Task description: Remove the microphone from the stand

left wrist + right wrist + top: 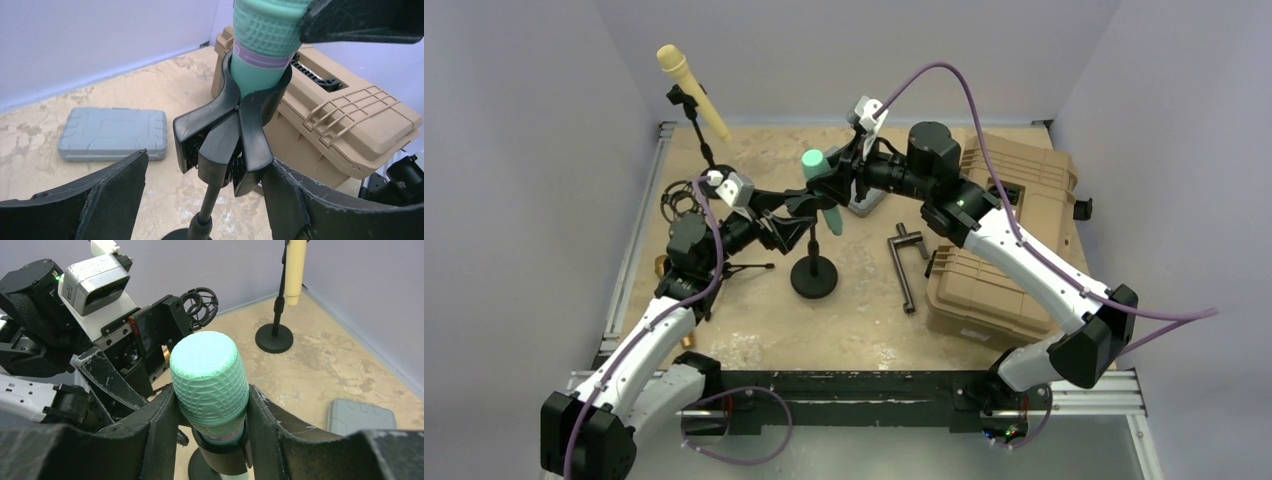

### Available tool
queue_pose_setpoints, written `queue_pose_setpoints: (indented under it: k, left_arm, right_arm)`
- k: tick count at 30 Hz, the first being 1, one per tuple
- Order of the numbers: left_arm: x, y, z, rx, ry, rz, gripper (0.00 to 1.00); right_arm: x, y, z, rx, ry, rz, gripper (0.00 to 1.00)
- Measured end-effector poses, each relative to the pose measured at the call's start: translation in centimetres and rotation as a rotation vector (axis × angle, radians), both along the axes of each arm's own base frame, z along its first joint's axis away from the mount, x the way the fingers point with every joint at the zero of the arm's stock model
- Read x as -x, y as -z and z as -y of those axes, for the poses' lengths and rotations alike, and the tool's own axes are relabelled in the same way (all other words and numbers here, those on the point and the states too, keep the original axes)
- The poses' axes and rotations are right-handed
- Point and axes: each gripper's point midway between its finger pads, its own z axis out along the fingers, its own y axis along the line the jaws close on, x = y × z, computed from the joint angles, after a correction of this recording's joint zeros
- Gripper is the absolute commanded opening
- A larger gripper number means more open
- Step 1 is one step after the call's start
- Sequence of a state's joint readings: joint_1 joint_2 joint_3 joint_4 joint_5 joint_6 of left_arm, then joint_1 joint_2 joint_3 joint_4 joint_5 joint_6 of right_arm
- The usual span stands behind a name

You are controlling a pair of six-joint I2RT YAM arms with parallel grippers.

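A mint-green microphone (821, 178) sits tilted in the black spring clip (235, 125) of a short stand with a round black base (814, 277). My right gripper (211, 395) is shut on the microphone's grille head (210, 375), one finger on each side, just above the clip ring. My left gripper (207, 165) is open around the clip's lower levers. Its right finger (310, 200) touches one lever, and its left finger (100, 195) stands apart. In the top view the left gripper (802, 212) is just below the right gripper (827, 180).
A yellow microphone (692, 90) stands on a second stand at the back left. A tan hard case (1014, 240) lies at the right, and a grey case (112, 132) behind the stand. A black handle bar (906, 262) lies beside the tan case. A shock mount (679, 200) sits at the left.
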State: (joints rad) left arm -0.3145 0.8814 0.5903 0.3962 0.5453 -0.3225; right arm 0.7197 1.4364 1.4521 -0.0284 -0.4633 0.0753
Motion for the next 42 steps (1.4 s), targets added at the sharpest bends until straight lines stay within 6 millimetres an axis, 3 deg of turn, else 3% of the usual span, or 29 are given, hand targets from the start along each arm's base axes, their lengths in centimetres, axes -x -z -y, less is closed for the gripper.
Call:
queue_pose_setpoints:
  k: [5,9,10,15,21,27,32,38,42]
  left_arm:
    - [-0.5,-0.9,0.2,0.015,0.006,0.049,0.61]
    - [-0.3,-1.0,0.7,0.016,0.037,0.064,0.07]
    - [-0.4,-0.8,0.7,0.013,0.040,0.057,0.00]
    - [-0.3,1.0,0.6,-0.027,0.044,-0.002,0.00]
    - [0.2,1.1,0.3,-0.052,0.040,0.004,0.00]
    - [-0.2,1.2,0.0,-0.058,0.010,0.002,0.00]
    - [-0.6,1.1,-0.4,-0.060,-0.022,-0.003,0.00]
    - [-0.9,1.2,-1.3,-0.084,-0.081,0.006,0.00]
    - [-1.0,1.2,-1.5,-0.091,-0.100,0.008,0.00]
  right_arm:
    - [0.0,0.0,0.0,0.000,-0.003,-0.001,0.00]
    - [0.0,0.0,0.0,-0.002,0.000,-0.003,0.00]
    - [0.0,-0.1,-0.1,-0.006,-0.003,0.001,0.00]
    - [-0.1,-1.4,-0.2,-0.042,-0.006,0.040,0.00]
    - [-0.2,-2.9,-0.2,-0.058,-0.002,0.058,0.00]
    - [-0.5,-7.8,0.8,-0.123,0.081,0.092,0.00]
    - [-0.6,-10.3,3.5,-0.170,0.232,0.073,0.00]
    - [0.5,-13.7,9.3,-0.267,0.424,0.131,0.00]
    - [0.4,-14.2,12.1,-0.290,0.521,0.151,0.00]
